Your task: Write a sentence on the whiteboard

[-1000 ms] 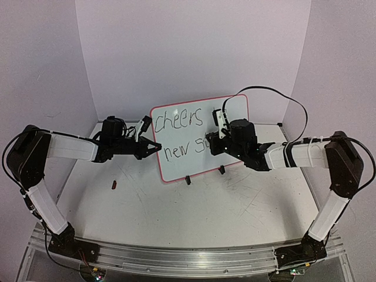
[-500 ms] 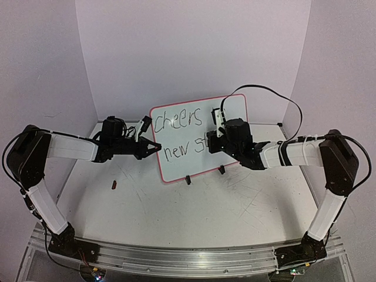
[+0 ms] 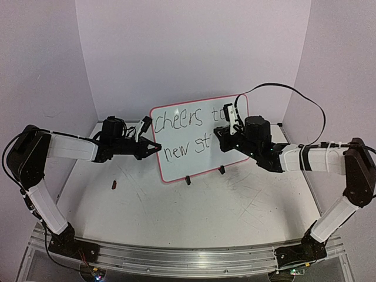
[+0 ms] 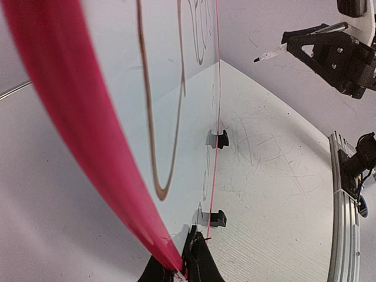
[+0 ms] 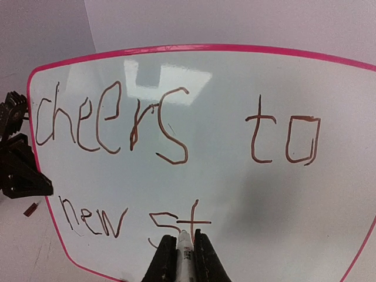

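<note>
The whiteboard (image 3: 200,154) stands upright on the table, white with a red-pink rim (image 4: 88,135). Its sentence (image 3: 179,120) reads "cheers to" (image 5: 257,135) over "new st" in dark marker. My left gripper (image 3: 156,147) is shut on the board's left edge, the fingertips (image 4: 197,261) pinching the rim. My right gripper (image 3: 218,133) is shut on a white marker (image 5: 184,255) that points at the board just below the "st". In the left wrist view the marker tip (image 4: 259,59) hangs a little off the board's face.
A small dark red cap (image 3: 114,184) lies on the table left of the board. Two black clip feet (image 3: 188,180) (image 3: 221,170) hold the board's lower edge. Lilac walls close in behind and on both sides; a metal rail (image 3: 176,258) runs along the near edge.
My right arm has drawn back to the right, off the board's face, uncovering "to" and the "st". The left gripper and the board have not moved.
</note>
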Robot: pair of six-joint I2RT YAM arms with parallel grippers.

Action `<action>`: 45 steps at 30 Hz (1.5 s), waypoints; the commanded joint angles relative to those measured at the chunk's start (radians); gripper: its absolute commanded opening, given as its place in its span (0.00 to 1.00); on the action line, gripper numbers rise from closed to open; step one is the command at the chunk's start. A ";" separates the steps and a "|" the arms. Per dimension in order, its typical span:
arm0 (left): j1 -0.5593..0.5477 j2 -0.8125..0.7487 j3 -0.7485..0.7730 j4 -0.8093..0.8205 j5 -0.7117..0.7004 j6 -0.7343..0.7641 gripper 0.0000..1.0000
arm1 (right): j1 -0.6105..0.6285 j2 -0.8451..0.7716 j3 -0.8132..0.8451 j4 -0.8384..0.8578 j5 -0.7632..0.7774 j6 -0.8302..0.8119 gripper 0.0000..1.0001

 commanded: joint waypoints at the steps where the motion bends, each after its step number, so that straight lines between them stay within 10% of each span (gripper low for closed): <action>1: 0.014 0.020 0.038 -0.014 -0.161 0.099 0.00 | -0.020 0.005 0.038 -0.010 -0.060 -0.088 0.00; 45: 0.013 0.018 0.053 -0.040 -0.170 0.108 0.00 | -0.021 0.133 0.081 0.000 0.177 0.047 0.00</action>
